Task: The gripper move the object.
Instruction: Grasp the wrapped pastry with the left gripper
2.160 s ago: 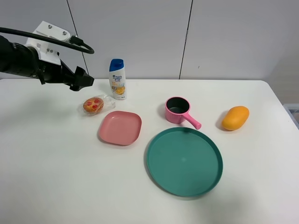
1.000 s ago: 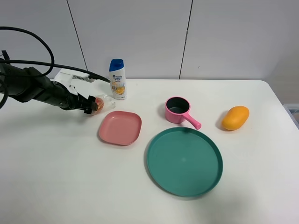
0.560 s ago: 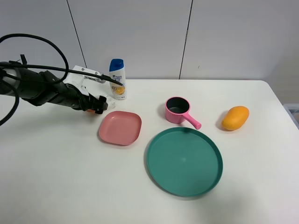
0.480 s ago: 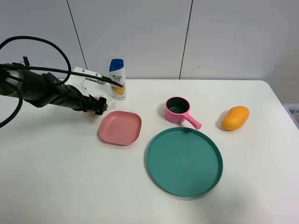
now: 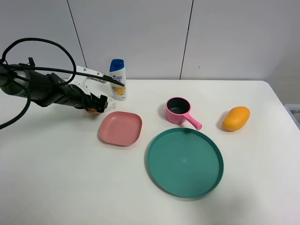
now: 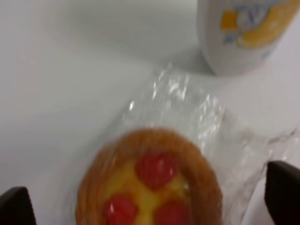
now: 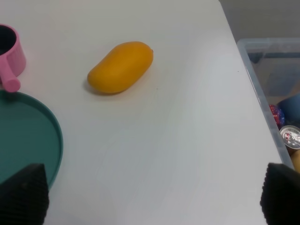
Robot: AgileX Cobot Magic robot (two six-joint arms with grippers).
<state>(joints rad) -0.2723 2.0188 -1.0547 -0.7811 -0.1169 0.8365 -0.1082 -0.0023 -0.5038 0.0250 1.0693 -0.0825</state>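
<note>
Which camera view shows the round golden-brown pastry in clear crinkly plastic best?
Left wrist: the round golden-brown pastry in clear plastic is seen close up, red spots plain. Exterior high shows only a sliver behind the black gripper. Right wrist misses it.

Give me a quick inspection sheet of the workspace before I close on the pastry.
Surface: white table, no spills seen.
Job's things: wrapped pastry lies on the table close to the shampoo bottle.
Clutter: pink plate, pink cup, green plate, mango.
Grippers: left end effector open, astride the pastry; right end effector open, empty.
Cables: black cables loop above the left arm.
Surroundings: clear bin holding cans beside the table.
</note>
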